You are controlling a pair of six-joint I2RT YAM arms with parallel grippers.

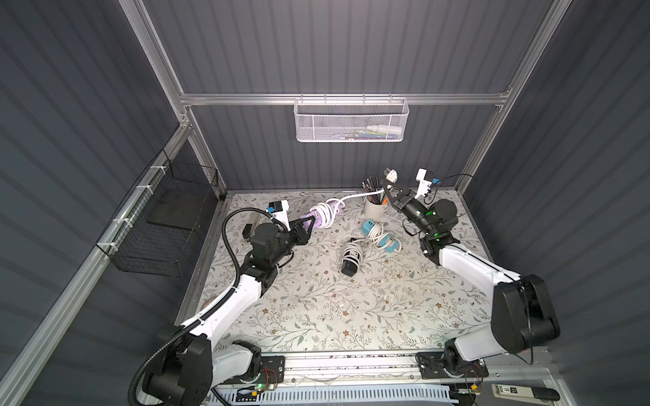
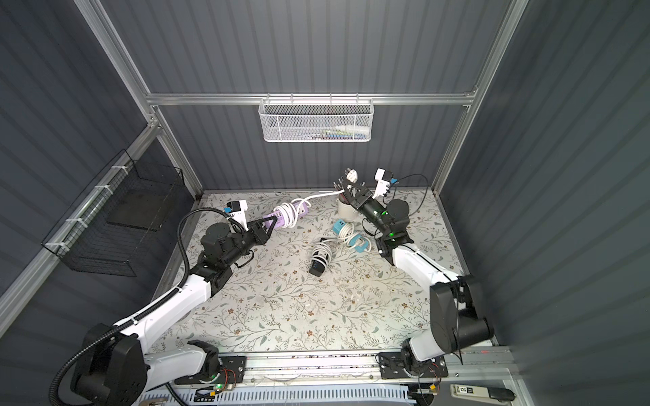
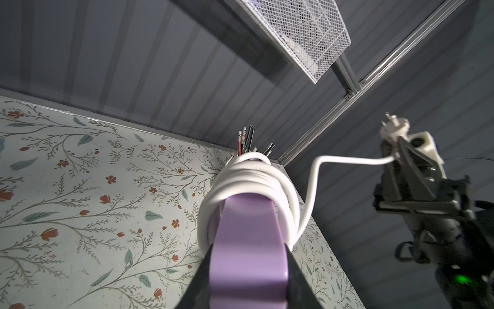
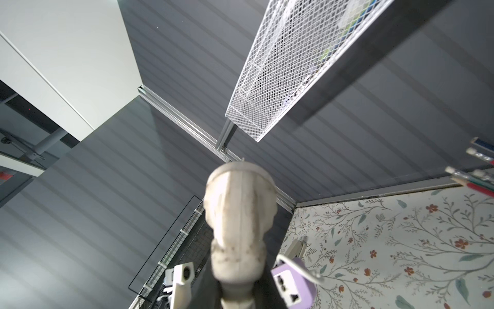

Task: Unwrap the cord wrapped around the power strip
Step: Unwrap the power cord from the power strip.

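While clamped shut on the near end of the lilac power strip (image 1: pixel 338 211), holds it out lengthwise (talking about the left gripper (image 1: pixel 312 220) here, jaws pressed flat against both sides). Long axis straight on from the grip, far end aimed toward the back right and the white pencil cup (image 1: pixel 373 210). Lifted well off the floral table (image 1: pixel 316 309).

Wound round the middle: several loose white loops of cord (image 1: pixel 325 212). Off the coil, one free stretch, up and across over the cup to the plug (image 1: pixel 391 173). Pinched there in the right gripper (image 1: pixel 387 183), closed on the plug body, prongs out beyond the tips, raised well above the table.

Further out, near the middle of the table: a blue strip (image 1: pixel 369 226) and a black strip (image 1: pixel 350 269), each with its own cord wrapped on, close beside each other. Up on the back rail, a white mesh basket (image 1: pixel 351 121); on the left wall, a black wire basket (image 1: pixel 165 218).
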